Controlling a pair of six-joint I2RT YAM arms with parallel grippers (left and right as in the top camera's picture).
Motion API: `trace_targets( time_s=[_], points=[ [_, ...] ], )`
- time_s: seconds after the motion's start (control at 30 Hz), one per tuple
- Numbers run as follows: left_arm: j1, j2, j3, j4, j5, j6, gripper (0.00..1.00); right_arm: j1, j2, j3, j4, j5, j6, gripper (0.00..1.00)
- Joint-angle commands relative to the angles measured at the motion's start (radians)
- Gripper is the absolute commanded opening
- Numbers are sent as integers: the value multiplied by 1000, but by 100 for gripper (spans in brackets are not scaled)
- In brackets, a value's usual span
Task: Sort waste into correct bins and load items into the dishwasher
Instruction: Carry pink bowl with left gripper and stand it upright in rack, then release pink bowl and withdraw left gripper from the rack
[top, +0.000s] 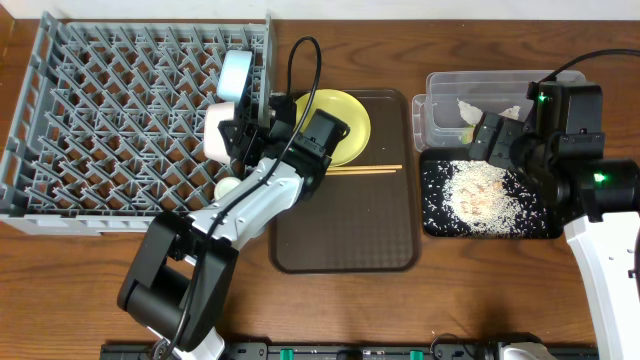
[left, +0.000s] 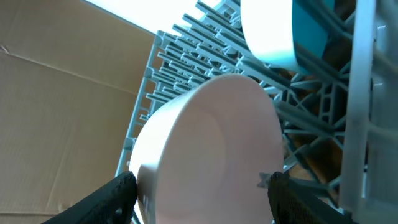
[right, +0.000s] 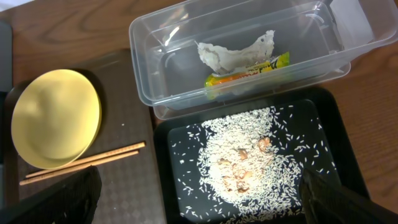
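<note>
The white bowl (left: 205, 149) stands on edge among the pegs of the grey dishwasher rack (top: 100, 110), beside the light blue bowl (top: 238, 75). My left gripper (top: 236, 138) is open, its fingers spread to either side of the white bowl. A small white cup (top: 228, 186) lies at the rack's near edge under that arm. The yellow-green plate (top: 335, 120) sits on the brown tray. The clear tub (right: 161, 43) holds the tissue (right: 233, 53) and the wrapper (right: 249, 73). Rice (right: 249, 155) is piled on the black tray (right: 329, 124). My right gripper (right: 199, 205) hangs open above it.
A pair of wooden chopsticks (top: 365, 169) lies on the brown serving tray (top: 345, 240) just in front of the plate. The rack's raised side wall (top: 268, 60) stands between the bowls and the plate. Bare wooden table (top: 470, 290) shows along the front.
</note>
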Motion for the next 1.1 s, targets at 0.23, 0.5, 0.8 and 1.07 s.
trace_targets(
  time_s=[0.23, 0.5, 0.8, 1.07],
  points=[
    [11, -172, 47, -3, 494, -75, 68, -9, 1, 4, -2, 10, 10, 99],
    [84, -151, 46, -43, 620, -93, 68, -9, 1, 4, -2, 10, 10, 99],
    [142, -153, 47, -10, 619, -93, 68, -10, 1, 4, -2, 10, 10, 99],
    [131, -162, 47, -19, 620, -93, 68, -8, 1, 4, -2, 10, 10, 99]
  ],
)
